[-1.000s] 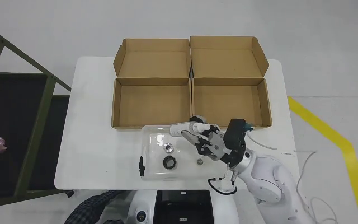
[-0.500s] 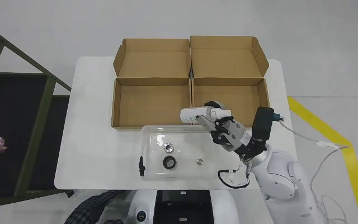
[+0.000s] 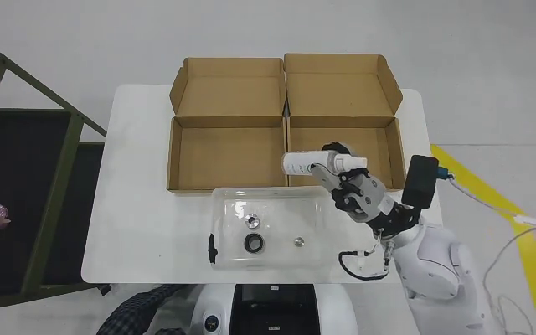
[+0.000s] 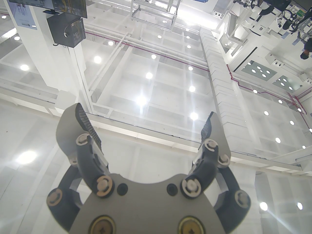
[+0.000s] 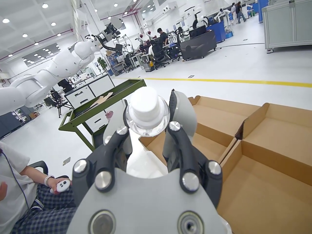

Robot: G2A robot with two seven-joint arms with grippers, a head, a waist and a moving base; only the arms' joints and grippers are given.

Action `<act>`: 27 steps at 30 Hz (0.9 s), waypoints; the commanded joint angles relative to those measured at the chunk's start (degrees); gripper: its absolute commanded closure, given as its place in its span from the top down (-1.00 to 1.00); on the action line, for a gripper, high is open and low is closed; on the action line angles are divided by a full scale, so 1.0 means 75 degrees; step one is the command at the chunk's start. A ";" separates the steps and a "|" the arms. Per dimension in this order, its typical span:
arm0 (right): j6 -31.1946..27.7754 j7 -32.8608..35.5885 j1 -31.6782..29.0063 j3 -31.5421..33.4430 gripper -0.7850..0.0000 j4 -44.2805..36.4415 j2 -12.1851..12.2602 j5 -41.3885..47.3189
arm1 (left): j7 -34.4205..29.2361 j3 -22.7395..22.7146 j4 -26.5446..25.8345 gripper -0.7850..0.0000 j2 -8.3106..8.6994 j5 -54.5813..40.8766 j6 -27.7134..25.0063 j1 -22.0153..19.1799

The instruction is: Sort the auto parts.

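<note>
Bottle [image 3: 303, 162], white-capped (lying sideways), clenched in right claw [image 3: 329, 167], over right cardboard box [image 3: 368, 155]

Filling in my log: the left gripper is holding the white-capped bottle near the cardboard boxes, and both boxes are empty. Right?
Wrong arm: the right wrist view shows the right gripper holding the white-capped bottle; the left gripper is open and empty. The rest stands: it is near the cardboard boxes, and both are empty.

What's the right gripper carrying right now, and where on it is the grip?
The right gripper holds a clear white-capped bottle, jaws clamped on its shoulder just below the cap.
</note>
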 commanded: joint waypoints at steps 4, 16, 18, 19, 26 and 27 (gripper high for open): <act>0.0102 0.0095 0.0042 -0.0136 -1.00 0.0309 0.0005 -0.0323 | 0.0000 0.0000 0.0000 1.00 0.0000 0.0000 0.0000 0.0000; 0.0579 0.0530 0.0131 -0.0249 -1.00 0.0931 0.0054 -0.2095 | 0.0000 0.0000 0.0000 1.00 0.0000 0.0000 0.0000 0.0000; 0.0705 0.0625 0.0181 -0.0236 -1.00 0.1029 0.0062 -0.2359 | 0.0000 0.0000 0.0000 1.00 0.0000 0.0000 0.0000 0.0000; 0.0797 0.0691 0.0218 -0.0250 -1.00 0.1071 0.0064 -0.2525 | 0.0000 0.0000 0.0000 1.00 0.0000 0.0000 0.0000 0.0000; 0.1412 0.1018 0.0670 -0.0519 -1.00 0.1458 0.0043 -0.3485 | 0.0000 0.0000 0.0000 1.00 0.0000 0.0000 0.0000 0.0000; 0.1517 0.1077 0.0744 -0.0555 -1.00 0.1512 0.0040 -0.3671 | 0.0000 0.0000 0.0000 1.00 0.0000 0.0000 0.0000 0.0000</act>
